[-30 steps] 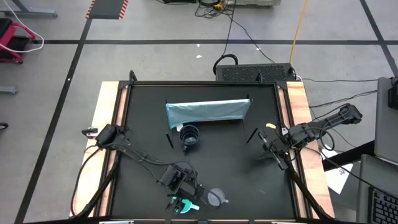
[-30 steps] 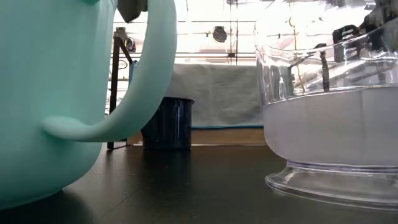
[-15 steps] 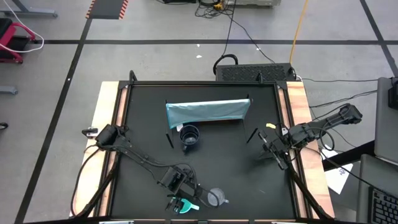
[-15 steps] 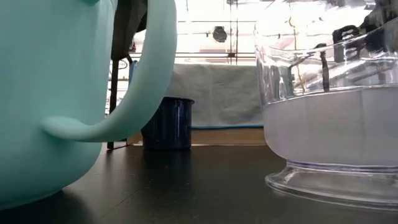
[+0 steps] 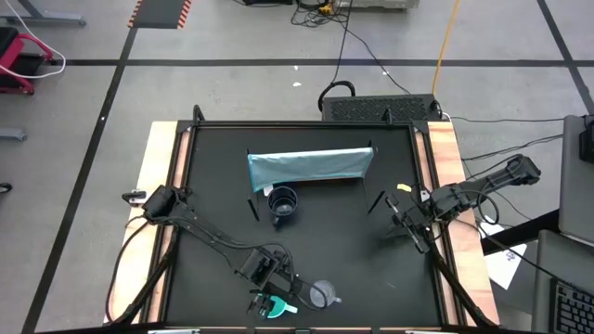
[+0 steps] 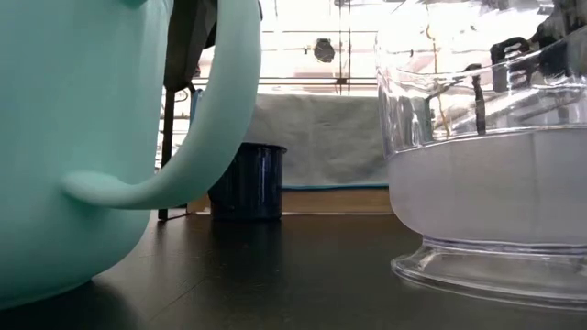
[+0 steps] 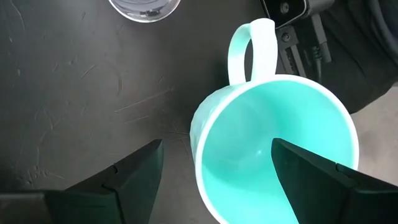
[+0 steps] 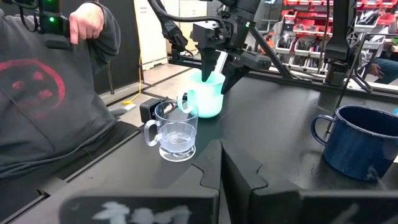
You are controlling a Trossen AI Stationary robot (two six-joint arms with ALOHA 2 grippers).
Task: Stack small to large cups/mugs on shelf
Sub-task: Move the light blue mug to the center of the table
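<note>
The turquoise mug (image 5: 281, 307) stands upright on its base at the table's near edge, its handle (image 7: 249, 43) toward the clear mug (image 5: 322, 295) beside it. My left gripper (image 7: 217, 180) is open and points down over it. One finger (image 7: 317, 180) is over the mug's inside. The other (image 7: 134, 180) is outside the wall on the side toward the shelf. I see no touch. The navy mug (image 5: 282, 204) stands before the light blue-grey shelf (image 5: 309, 167) at the far middle. My right gripper (image 5: 394, 223) waits shut at the right edge.
A small black camera (image 8: 149, 109) sits at the near edge, close to the two mugs. A person in a grey sweater (image 8: 43, 93) stands just beyond that edge. Thin black rods (image 5: 252, 209) lie left and right of the navy mug. Bare dark tabletop (image 5: 343, 241) lies in the middle.
My left gripper has sunk a little over the turquoise mug; in the low view its dark finger now shows lower behind the mug's handle. The mugs have kept still.
</note>
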